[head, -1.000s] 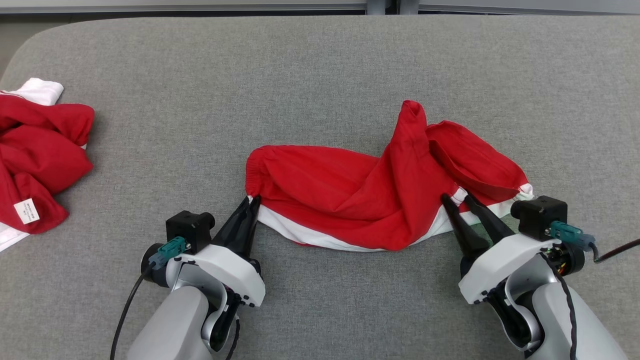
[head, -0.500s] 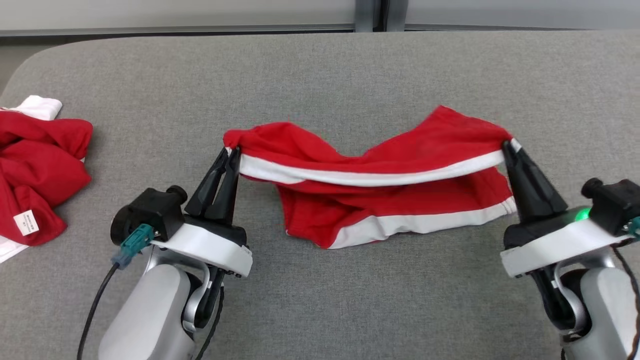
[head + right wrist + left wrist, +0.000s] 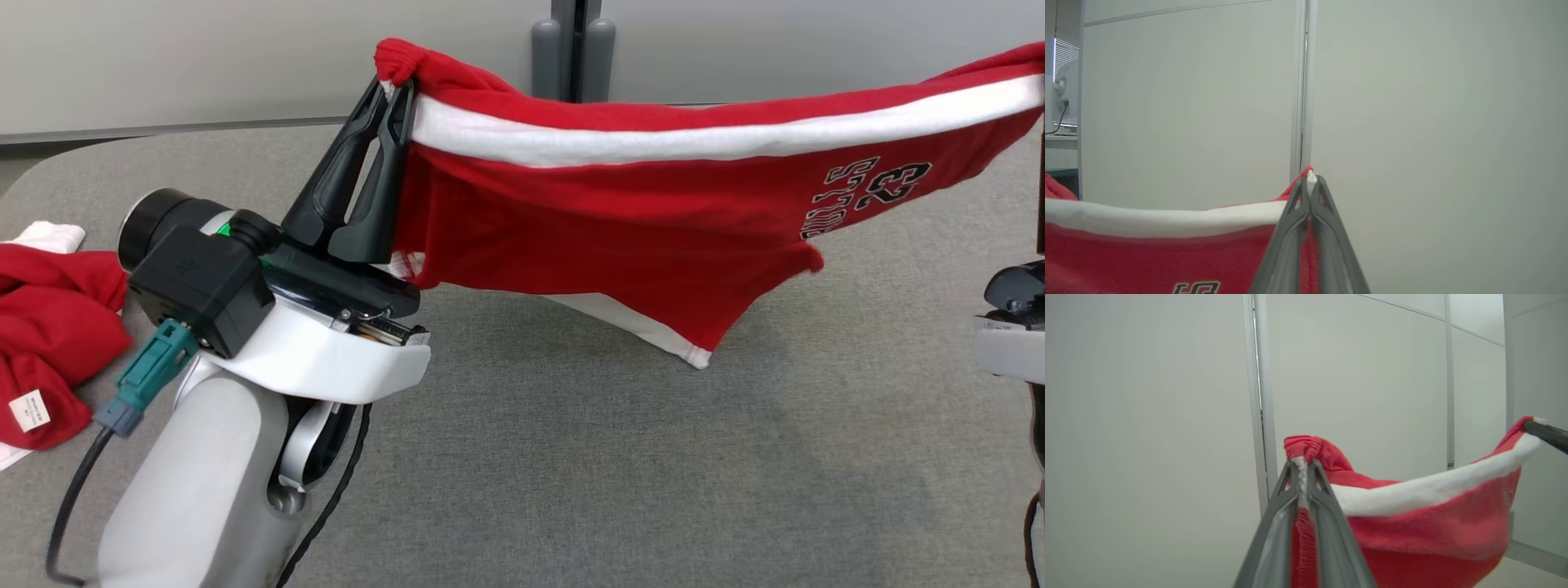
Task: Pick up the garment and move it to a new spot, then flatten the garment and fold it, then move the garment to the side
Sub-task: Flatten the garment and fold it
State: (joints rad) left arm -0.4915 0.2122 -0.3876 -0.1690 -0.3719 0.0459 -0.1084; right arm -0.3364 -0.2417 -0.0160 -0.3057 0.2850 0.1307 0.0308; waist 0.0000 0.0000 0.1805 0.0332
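Two grippers are holding the garment (image 3: 620,220) above the table (image 3: 571,490), stretched between them along its white band (image 3: 653,143). The left gripper (image 3: 393,86) is pinching one end of the band, fingers pressed together on it; the right gripper (image 3: 1310,177) is pinching the other end likewise. The pick-up-and-move step is apparently running. The next move is calling for lowering both ends evenly, band taut, well apart from the second red garment (image 3: 49,327).

Soft matt red cloth with a fuzzy white stripe for the garment (image 3: 620,220). Coarse grey woven fabric, matt, over the table (image 3: 612,457). Dark matt plastic on the left gripper (image 3: 394,84), glossy white plastic on its wrist shell (image 3: 326,367).
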